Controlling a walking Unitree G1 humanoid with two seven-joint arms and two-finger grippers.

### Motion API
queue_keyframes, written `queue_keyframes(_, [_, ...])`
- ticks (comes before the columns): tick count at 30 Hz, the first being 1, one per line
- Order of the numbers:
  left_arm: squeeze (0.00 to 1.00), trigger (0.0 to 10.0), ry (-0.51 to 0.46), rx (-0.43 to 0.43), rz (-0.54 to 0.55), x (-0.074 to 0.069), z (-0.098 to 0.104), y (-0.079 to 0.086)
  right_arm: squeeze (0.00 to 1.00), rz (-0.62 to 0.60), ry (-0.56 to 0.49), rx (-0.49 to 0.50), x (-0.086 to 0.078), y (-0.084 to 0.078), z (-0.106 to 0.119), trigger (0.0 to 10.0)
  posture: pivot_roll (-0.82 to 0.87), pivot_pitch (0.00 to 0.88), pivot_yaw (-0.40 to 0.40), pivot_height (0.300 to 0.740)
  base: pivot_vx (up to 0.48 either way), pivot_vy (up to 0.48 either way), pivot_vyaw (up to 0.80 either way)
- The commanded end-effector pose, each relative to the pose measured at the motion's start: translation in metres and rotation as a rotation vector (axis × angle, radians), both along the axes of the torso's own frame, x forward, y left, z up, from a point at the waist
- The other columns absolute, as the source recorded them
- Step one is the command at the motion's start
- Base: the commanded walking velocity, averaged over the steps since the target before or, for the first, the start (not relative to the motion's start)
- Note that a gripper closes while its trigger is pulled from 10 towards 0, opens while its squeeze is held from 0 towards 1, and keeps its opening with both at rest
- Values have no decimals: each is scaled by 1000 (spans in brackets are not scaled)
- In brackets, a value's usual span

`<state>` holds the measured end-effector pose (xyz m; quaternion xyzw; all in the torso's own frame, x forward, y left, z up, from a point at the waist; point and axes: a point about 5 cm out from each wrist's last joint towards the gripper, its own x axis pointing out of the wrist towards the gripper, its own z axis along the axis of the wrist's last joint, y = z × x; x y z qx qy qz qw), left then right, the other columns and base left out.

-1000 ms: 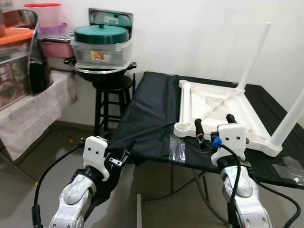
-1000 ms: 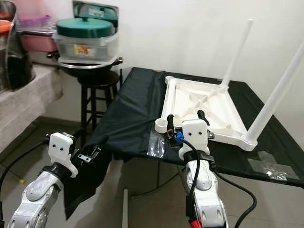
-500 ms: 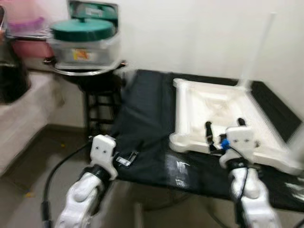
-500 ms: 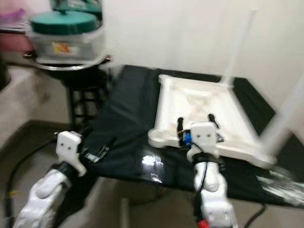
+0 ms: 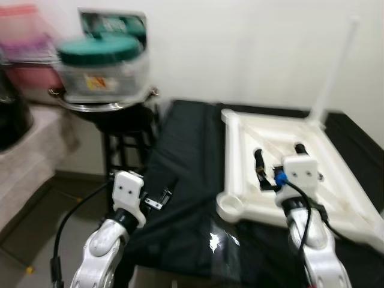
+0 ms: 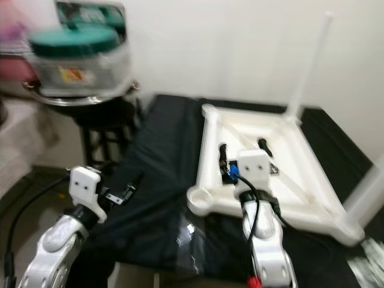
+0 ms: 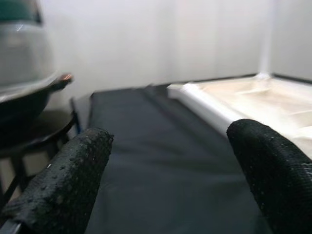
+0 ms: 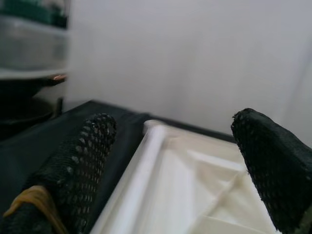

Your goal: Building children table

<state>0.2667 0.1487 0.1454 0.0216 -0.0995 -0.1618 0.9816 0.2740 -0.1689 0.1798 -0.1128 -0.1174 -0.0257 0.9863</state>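
while the left eye view is blurred, a white children's table lies upside down right of centre on a black cloth that covers a larger surface. one thin white leg rises from its far corner toward the upper right of the frame. the right gripper sits in the centre-right over the table's underside, its two black fingers spread apart with nothing between them. the left gripper is in the lower left, over the near left part of the cloth; its fingers are too small and blurred to tell their spacing in this view. a green-lidded container stands on a dark stool in the upper left.

the right eye view gives the same layout: the upturned table is in the centre, a second white leg stands at its near corner at the right edge of the frame, and the right gripper is above the underside near the left rail.

the left wrist view shows the left gripper's fingers wide apart and holding nothing, with the cloth between them and the table's white rim at centre right.

the right wrist view shows the right gripper's fingers likewise wide and holding nothing, the table's ribbed underside in the lower middle of the frame.
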Motion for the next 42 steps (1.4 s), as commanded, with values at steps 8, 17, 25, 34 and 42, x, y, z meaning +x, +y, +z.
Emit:
queue_keyframes(8, [0,10000,-2,-6,-3,0,-1,0,0,-15,0,-9,-1,-3,-1,10000,54,0,-91,740,161,0,0])
queue_keyframes(17, [0,10000,-6,-7,-2,0,1,0,0,-15,1,-12,0,-4,-1,10000,54,0,-92,740,336,0,0])
queue_keyframes(25, [0,10000,-4,-7,1,1,0,0,0,-15,1,-11,0,-3,-1,10000,56,0,-93,740,322,0,0])
queue_keyframes(34, [0,10000,-3,-8,11,1,1,0,0,-15,3,-11,1,-3,-1,10000,56,0,-95,740,0,0,0])
queue_keyframes(42, [0,10000,10,-19,15,1,-1,0,0,-16,3,-14,1,-3,-2,10000,52,0,-94,740,0,0,0])
